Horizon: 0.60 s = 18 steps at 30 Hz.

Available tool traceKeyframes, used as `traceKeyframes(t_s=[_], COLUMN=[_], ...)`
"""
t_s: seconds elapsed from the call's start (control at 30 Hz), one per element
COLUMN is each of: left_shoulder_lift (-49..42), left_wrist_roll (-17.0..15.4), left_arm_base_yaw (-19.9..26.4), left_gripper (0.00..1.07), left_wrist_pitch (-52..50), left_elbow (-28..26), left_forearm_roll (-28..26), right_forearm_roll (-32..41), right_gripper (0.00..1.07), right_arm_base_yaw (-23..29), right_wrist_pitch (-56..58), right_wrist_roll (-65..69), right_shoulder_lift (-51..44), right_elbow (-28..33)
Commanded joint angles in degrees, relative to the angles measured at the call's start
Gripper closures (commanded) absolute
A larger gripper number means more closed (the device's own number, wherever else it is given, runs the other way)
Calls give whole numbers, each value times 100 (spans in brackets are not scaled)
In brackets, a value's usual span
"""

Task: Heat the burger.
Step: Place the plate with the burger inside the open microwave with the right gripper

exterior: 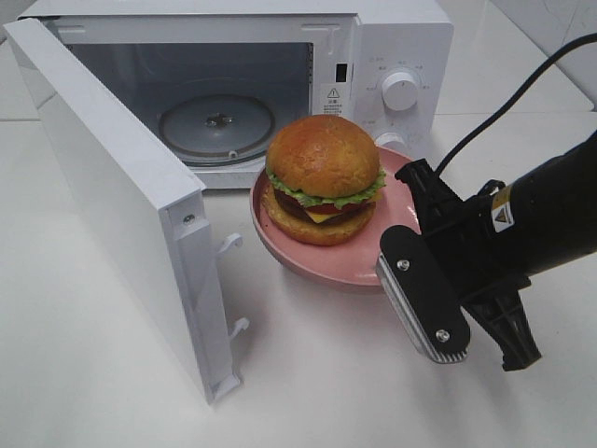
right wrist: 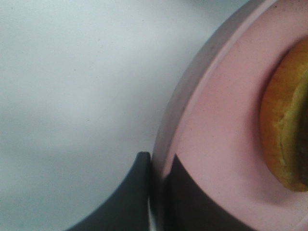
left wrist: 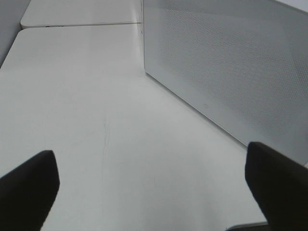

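Pinching pink plate [exterior: 315,272] at its rim, right claw [right wrist: 158,166] leaves burger [exterior: 324,177] just beyond its tips untouched, likely to slide both into microwave [exterior: 396,42] ahead; left claw [left wrist: 154,187] gapes empty.

Bright, even light on a white table [exterior: 326,392], soft shadow under the pink plate [exterior: 312,269], faint sheen on the burger [exterior: 323,163] bun. The right wrist view is blurred at close range; the high view is sharp.
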Motion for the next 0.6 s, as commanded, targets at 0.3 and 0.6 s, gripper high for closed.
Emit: traceKeyframes(t_s=[0.3,0.6], left_shoulder_lift=[-97,-97], left_wrist_roll=[-6,-6], left_arm_base_yaw=[-11,-11], left_gripper=[9,9], left_wrist_pitch=[-46,-46], left_elbow=[17,17], left_forearm_roll=[-40,-40], right_forearm_roll=[-223,-321], right_gripper=[107,107], right_arm_base_yaw=[103,103], right_wrist_pitch=[-355,-332], right_wrist_roll=[-6,-6], right_shoulder_lift=[533,1197], right_elbow=[-693,-1387])
